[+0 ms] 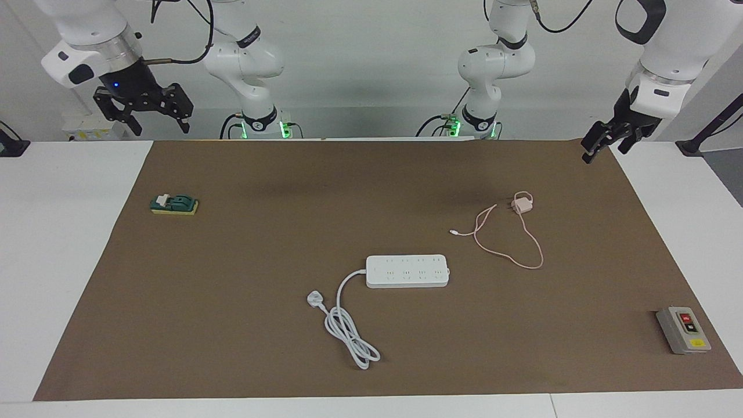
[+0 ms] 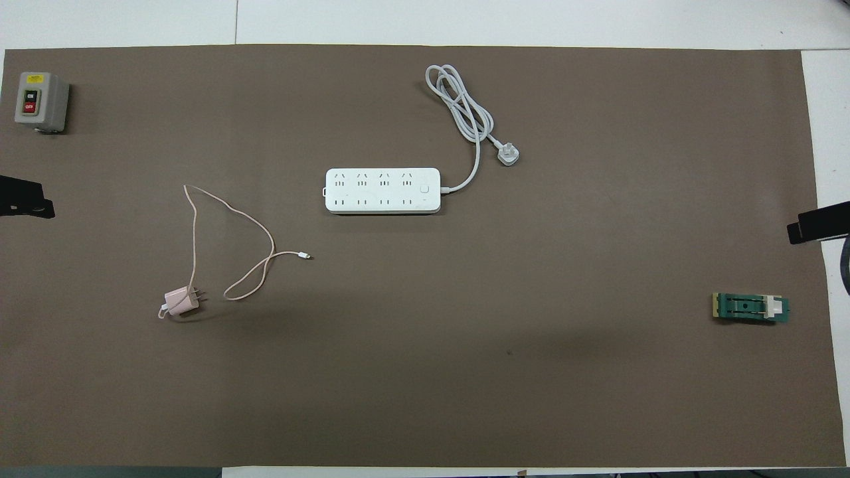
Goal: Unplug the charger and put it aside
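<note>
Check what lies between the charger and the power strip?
Only bare brown mat and the charger's own pink cable before the power strip, clearest overhead.

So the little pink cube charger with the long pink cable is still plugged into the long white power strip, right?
No. The little pink cube charger is not plugged in. It lies on the brown mat, apart from the long white power strip and nearer to the robots, with its prongs bare. The overhead view shows this best. Its long pink cable lies loose beside it.
</note>
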`<control>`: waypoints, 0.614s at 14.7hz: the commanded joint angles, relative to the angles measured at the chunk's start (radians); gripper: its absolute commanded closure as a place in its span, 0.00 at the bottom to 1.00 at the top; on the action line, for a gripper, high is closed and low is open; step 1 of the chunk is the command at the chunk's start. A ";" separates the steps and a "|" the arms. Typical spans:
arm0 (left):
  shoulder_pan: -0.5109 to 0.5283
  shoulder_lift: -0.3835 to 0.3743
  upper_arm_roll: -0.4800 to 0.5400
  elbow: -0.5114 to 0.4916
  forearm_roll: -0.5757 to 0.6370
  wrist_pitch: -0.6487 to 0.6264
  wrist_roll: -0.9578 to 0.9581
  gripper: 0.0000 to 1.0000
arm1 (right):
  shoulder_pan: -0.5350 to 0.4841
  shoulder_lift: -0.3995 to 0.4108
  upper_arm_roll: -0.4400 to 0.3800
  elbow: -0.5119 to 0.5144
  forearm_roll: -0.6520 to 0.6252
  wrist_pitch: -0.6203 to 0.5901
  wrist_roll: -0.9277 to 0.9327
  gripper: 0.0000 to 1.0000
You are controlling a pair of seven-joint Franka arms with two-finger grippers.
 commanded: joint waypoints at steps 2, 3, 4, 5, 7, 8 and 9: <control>-0.006 -0.001 0.000 0.018 0.022 -0.004 0.042 0.00 | -0.004 -0.029 0.006 -0.038 0.012 0.025 0.016 0.00; -0.018 0.003 0.009 0.040 0.024 -0.036 0.042 0.00 | -0.004 -0.029 0.006 -0.038 0.012 0.025 0.015 0.00; -0.052 0.009 0.044 0.060 0.024 -0.047 0.042 0.00 | -0.004 -0.029 0.006 -0.038 0.012 0.025 0.015 0.00; -0.099 0.024 0.094 0.071 0.019 -0.060 0.042 0.00 | -0.004 -0.029 0.006 -0.038 0.012 0.025 0.015 0.00; -0.115 0.067 0.105 0.092 0.016 -0.109 0.042 0.00 | -0.004 -0.029 0.006 -0.038 0.012 0.025 0.013 0.00; -0.118 0.069 0.099 0.095 0.018 -0.116 0.044 0.00 | -0.004 -0.029 0.006 -0.038 0.012 0.025 0.015 0.00; -0.118 0.066 0.092 0.094 0.016 -0.113 0.046 0.00 | -0.004 -0.029 0.006 -0.037 0.012 0.025 0.015 0.00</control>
